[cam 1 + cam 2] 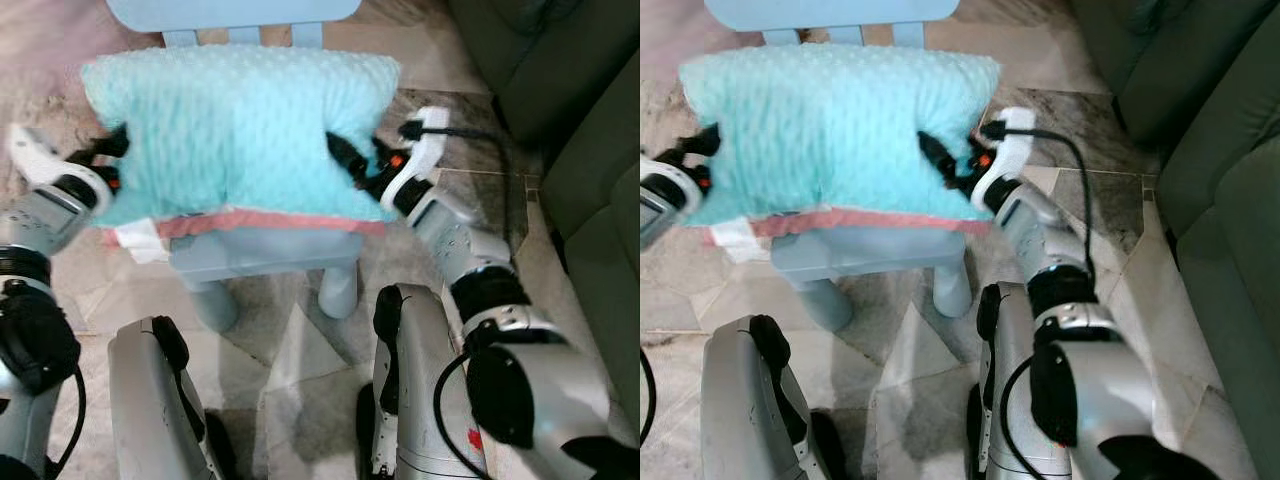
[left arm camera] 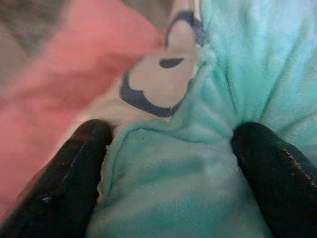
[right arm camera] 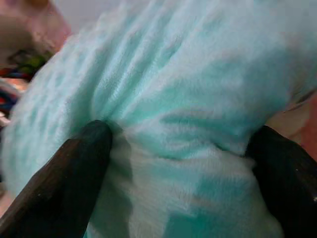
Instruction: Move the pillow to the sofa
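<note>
Pillow (image 1: 235, 130) lies on blue chair (image 1: 260, 250). Left gripper (image 2: 168, 163) pinches its left edge, right gripper (image 3: 178, 158) pinches its right side. Sofa (image 1: 590, 130) just right.

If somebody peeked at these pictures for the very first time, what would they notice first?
The big fluffy turquoise pillow lying on a small light blue chair in the middle. Next, the left gripper and right gripper squeezing the pillow from its two sides, black fingers pressed into the fabric. A dark green sofa waits on the robot's right.
</note>
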You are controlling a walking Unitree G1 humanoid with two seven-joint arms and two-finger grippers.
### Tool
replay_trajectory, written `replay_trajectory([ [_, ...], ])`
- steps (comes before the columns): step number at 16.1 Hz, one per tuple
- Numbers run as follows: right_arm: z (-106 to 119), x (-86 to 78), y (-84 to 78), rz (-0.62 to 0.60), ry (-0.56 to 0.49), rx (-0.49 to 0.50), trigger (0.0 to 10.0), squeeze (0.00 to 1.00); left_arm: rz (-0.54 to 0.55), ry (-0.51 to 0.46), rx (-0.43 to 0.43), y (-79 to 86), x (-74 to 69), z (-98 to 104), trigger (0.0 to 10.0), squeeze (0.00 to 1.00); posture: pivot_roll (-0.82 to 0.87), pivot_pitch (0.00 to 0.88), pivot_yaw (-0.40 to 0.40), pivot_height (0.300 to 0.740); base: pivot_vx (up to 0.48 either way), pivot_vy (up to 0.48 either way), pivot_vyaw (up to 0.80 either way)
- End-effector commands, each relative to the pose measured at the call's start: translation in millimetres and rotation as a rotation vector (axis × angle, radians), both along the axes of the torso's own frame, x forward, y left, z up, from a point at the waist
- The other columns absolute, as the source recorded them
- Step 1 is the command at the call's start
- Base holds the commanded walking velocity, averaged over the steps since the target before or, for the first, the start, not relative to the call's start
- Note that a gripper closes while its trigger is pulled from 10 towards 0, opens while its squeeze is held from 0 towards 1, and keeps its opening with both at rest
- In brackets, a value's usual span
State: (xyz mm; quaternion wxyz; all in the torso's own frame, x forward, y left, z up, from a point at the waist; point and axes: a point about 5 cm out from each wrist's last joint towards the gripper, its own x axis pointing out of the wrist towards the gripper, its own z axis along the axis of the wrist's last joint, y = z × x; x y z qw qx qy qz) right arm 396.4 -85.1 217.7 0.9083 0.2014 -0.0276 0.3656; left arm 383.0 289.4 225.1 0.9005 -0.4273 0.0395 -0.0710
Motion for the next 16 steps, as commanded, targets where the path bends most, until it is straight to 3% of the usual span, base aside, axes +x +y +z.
replay_trajectory([
  [1,-1,-5.5,12.1,0.078,-0.002,0.014,0.1,0.0,-0.115,-0.002,-0.008,-13.3,0.2,-3,10.0,0.0,-0.09,0.316,-0.036,0.36,0.0,0.0,0.0],
  [2,0,-6.6,14.1,0.09,-0.001,0.027,0.0,0.0,-0.154,-0.007,-0.017,-17.2,-0.3,-4,10.0,0.0,-0.09,0.316,-0.036,0.36,0.0,0.0,0.0],
  [3,1,-7.9,15.6,0.102,-0.005,0.028,0.0,0.0,-0.199,-0.015,-0.033,-20.9,-1.5,-5,0.0,0.0,-0.09,0.316,-0.036,0.36,0.0,0.0,0.0],
  [5,1,-8.8,15.3,0.106,-0.005,0.031,0.0,0.0,-0.246,-0.036,-0.034,-24.1,-2.7,-4,0.0,0.0,-0.09,0.313,-0.037,0.36,0.0,0.0,0.0],
  [16,-4,-14.8,17.2,0.114,-0.008,0.009,0.0,0.0,-0.258,-0.06,-0.056,-22.5,-4.9,-1,0.0,0.0,-0.09,0.319,-0.039,0.36,0.0,0.0,0.0],
])
